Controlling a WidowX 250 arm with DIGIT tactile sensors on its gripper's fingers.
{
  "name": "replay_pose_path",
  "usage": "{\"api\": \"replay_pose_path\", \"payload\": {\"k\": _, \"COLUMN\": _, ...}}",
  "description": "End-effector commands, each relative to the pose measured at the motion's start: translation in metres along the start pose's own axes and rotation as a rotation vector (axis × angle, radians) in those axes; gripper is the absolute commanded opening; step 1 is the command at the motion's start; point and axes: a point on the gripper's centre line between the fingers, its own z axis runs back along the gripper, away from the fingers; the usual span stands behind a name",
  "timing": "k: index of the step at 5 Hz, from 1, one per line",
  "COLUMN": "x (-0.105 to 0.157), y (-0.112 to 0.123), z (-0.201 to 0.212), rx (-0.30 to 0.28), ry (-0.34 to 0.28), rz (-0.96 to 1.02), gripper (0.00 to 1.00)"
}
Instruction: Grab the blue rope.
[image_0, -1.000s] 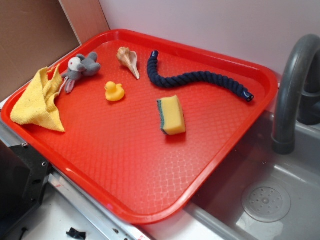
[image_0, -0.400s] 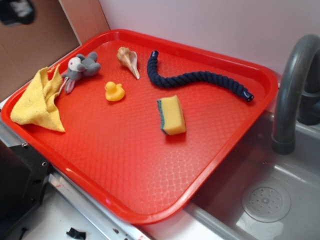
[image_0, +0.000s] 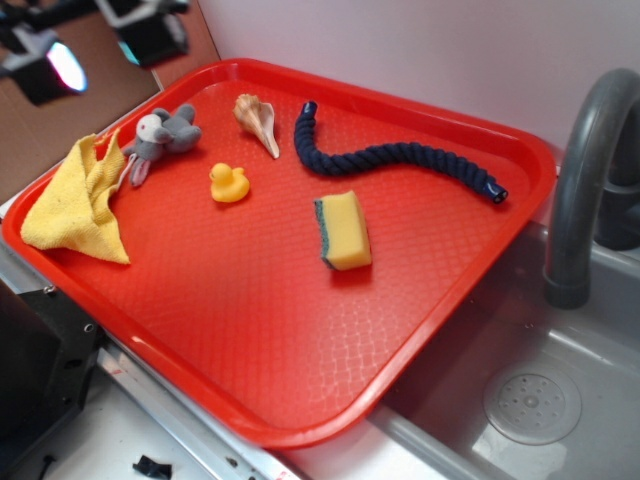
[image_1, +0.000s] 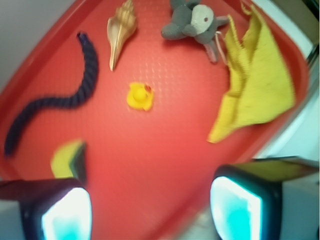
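Observation:
The blue rope (image_0: 385, 157) is a dark navy twisted cord lying wavy across the far part of the red tray (image_0: 260, 330). It also shows at the left of the wrist view (image_1: 75, 95). My gripper (image_0: 100, 45) is at the top left of the exterior view, blurred, high above the tray's left corner and far from the rope. In the wrist view its fingers (image_1: 65, 212) stand wide apart with only tray between them, so the gripper (image_1: 150, 210) is open and empty.
On the tray lie a yellow sponge (image_0: 345, 230), a yellow rubber duck (image_0: 228, 183), a seashell (image_0: 257, 120), a grey plush toy (image_0: 162, 135) and a yellow cloth (image_0: 80, 200). A grey faucet (image_0: 585, 170) and sink (image_0: 530, 400) are at the right.
My gripper has come into the exterior view at the top left; one second ago it was out of view. Nothing on the tray has moved.

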Motion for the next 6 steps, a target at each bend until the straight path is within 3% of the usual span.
{"api": "replay_pose_path", "payload": {"k": 1, "x": 0.039, "y": -0.03, "z": -0.045, "rx": -0.143, "ry": -0.145, "rz": 0.322, "gripper": 1.0}}
{"api": "replay_pose_path", "payload": {"k": 2, "x": 0.053, "y": -0.044, "z": -0.059, "rx": -0.16, "ry": -0.166, "rz": 0.361, "gripper": 1.0}}
{"api": "replay_pose_path", "payload": {"k": 3, "x": 0.066, "y": -0.054, "z": -0.073, "rx": -0.207, "ry": -0.127, "rz": 0.37, "gripper": 1.0}}
{"api": "replay_pose_path", "payload": {"k": 5, "x": 0.084, "y": -0.081, "z": -0.099, "rx": -0.199, "ry": -0.061, "rz": 0.398, "gripper": 1.0}}
{"api": "replay_pose_path", "payload": {"k": 6, "x": 0.086, "y": -0.082, "z": -0.114, "rx": -0.147, "ry": -0.05, "rz": 0.41, "gripper": 1.0}}
